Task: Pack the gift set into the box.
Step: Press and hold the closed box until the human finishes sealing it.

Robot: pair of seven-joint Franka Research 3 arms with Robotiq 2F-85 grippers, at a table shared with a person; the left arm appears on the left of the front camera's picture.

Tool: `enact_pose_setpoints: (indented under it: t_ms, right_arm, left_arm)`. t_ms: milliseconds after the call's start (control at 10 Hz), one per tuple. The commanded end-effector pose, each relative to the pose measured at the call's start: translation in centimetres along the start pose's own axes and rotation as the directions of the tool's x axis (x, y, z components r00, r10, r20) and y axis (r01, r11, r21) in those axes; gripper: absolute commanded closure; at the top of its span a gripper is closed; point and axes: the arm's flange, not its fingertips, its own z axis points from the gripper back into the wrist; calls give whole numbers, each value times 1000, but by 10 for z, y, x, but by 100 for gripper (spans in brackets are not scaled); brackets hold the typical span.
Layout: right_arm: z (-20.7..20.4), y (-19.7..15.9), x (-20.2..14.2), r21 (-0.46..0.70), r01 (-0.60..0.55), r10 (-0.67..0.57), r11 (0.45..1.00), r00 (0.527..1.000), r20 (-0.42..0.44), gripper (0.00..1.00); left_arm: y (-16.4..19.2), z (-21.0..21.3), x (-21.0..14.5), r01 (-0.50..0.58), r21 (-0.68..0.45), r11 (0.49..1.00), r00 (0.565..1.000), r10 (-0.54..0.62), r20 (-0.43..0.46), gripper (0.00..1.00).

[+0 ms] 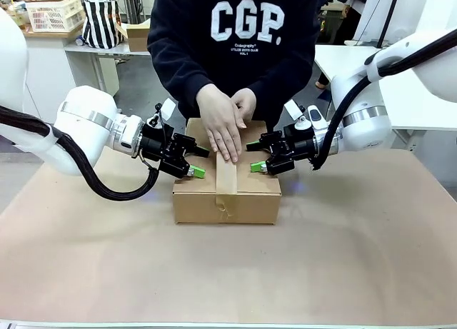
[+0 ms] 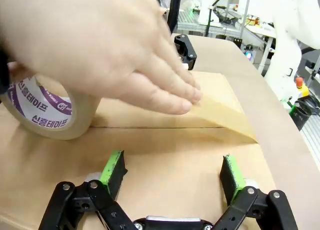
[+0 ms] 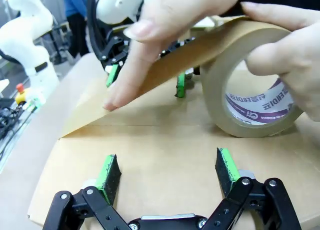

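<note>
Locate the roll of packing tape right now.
The tape roll stands on the box top at its far end, held by the person's hand, between the open robot hands.

Front cam faces person; wrist cams close, opposed, share box [image 1: 227,193] top.

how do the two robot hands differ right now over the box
The left hand reaches over the box from the left side of the front view; the right hand comes from the right. The roll of tape lies toward the left edge of the left wrist view, toward the right edge of the right wrist view. Both are open, grasping nothing.
</note>
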Motion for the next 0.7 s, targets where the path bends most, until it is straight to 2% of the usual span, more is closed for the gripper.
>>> enact_pose_setpoints:
  t_ms: [0,600]
  right_arm:
    - [0,2,-3,-11,10,-10,1000,1000,-4,0]
    - [0,2,-3,-11,10,-10,1000,1000,-4,0]
  left_arm:
    - [-1,-1,-4,-6,1,1000,1000,6,-7,0]
    - [-1,-1,-4,-6,1,1000,1000,6,-7,0]
